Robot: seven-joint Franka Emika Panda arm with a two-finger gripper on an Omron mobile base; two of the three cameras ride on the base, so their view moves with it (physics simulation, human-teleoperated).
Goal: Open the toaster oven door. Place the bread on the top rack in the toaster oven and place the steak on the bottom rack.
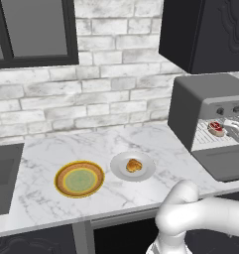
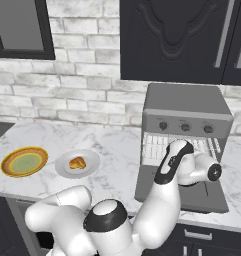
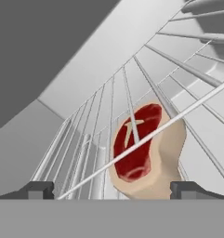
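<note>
Reaching into the boxy dark-grey toaster oven, our hand hangs with its two dark fingertips spread wide apart, gripping nothing. Just ahead of the hand, between the fingertips, the thick round red steak with a white fat mark lies among the thin silver wire shelves; which rack bears it we cannot tell. Below the hand, the flat grey oven door is folded down, so opening looks done. Well off to the hand's left, the small golden-brown lumpy bread sits on a round white plate on the marble bench, beside a yellow-rimmed green plate. We judge the bread is left to place.
</note>
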